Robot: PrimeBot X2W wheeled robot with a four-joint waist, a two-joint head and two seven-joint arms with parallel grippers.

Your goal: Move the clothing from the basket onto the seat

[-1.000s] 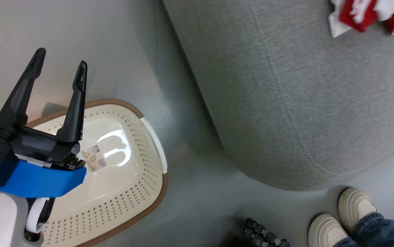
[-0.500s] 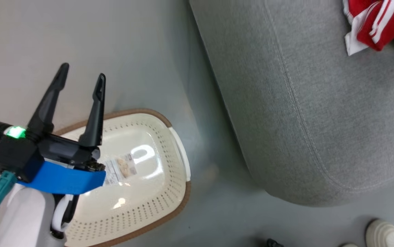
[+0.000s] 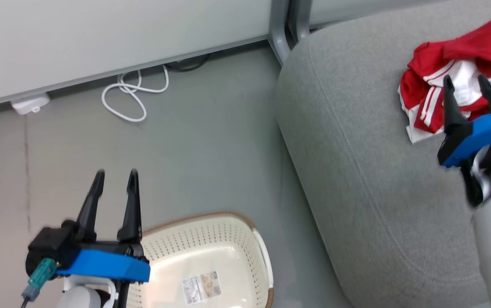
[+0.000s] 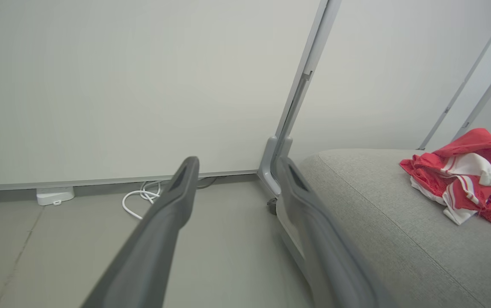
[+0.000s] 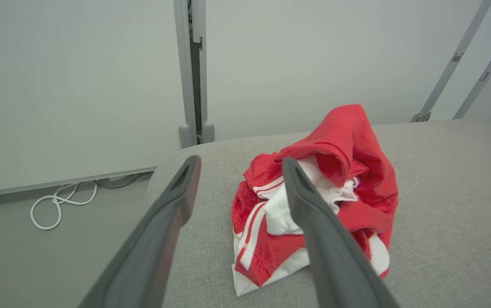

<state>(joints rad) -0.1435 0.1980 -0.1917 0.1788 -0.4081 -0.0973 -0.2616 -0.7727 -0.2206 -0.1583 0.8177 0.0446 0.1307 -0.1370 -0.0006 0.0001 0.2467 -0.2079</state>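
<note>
Tilted upward since before; crumpled red-and-white fabric clothing [image 3: 485,47] on light-grey fabric sofa [image 3: 356,171], twelve o'clock of right fingers [image 3: 450,107], nearer than left fingers [image 3: 131,205]; both pairs apart, empty.

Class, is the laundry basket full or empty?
Empty where visible: the basket holds just a label; the clothing lies on the sofa.

Bright, even light cast soft shadows; the basket [image 3: 211,233] floor shone faintly; the close fingers [image 4: 160,239] looked blurred.
</note>
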